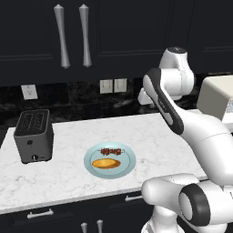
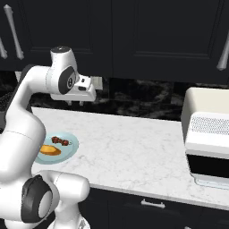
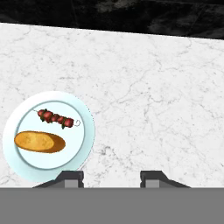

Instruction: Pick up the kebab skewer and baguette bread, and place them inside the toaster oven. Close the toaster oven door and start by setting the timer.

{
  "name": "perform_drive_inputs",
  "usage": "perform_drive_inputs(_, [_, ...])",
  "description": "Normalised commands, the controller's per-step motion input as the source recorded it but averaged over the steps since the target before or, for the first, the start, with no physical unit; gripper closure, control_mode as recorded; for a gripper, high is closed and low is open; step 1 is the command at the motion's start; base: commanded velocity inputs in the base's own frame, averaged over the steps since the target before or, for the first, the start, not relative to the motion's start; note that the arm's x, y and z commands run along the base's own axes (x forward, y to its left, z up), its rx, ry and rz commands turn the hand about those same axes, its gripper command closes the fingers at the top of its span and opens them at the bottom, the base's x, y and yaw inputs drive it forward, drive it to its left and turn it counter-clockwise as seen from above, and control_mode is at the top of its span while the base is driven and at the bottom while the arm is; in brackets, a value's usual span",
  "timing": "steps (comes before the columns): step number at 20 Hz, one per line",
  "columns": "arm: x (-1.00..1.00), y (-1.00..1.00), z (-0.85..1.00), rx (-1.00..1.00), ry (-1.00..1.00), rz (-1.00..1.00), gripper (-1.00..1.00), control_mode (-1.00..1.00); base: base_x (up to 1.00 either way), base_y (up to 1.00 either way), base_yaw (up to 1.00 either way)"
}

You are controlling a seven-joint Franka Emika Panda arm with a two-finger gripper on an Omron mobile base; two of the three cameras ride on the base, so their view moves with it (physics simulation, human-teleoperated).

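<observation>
Hovering above the white marble counter, my gripper is holding nothing; its two dark fingertips are showing at the bottom of the hand view with bare stone between them, and the jaws are sitting close to their widest setting.

Off to one side of the fingers in the hand view, a pale blue plate is resting flat on the counter. Two items are lying on it side by side. The kebab skewer is lying on the half of the plate nearer the back wall, its red-brown chunks in a row. The baguette bread is lying just beside it on the nearer half, apart from the skewer.

From the left base view, the plate is sitting near the counter's front edge, with a dark grey two-slot toaster well apart to its left. From the right base view, the toaster oven is standing at the far right end of the counter, well apart from the plate. I cannot tell how its door is standing.
</observation>
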Motion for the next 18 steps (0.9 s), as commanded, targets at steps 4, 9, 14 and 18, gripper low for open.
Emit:
perform_drive_inputs(4, [0.00,0.00,0.00,0.00,0.00,0.00,-1.00,1.00,0.00,0.00,0.00])
perform_drive_inputs(9, [0.00,0.00,0.00,0.00,0.00,0.00,-1.00,1.00,0.00,0.00,0.00])
perform_drive_inputs(14, [0.00,0.00,0.00,0.00,0.00,0.00,-1.00,1.00,0.00,-0.02,0.00])
perform_drive_inputs(18, [0.00,0.00,0.00,0.00,0.00,0.00,-1.00,1.00,0.00,-0.43,0.00])
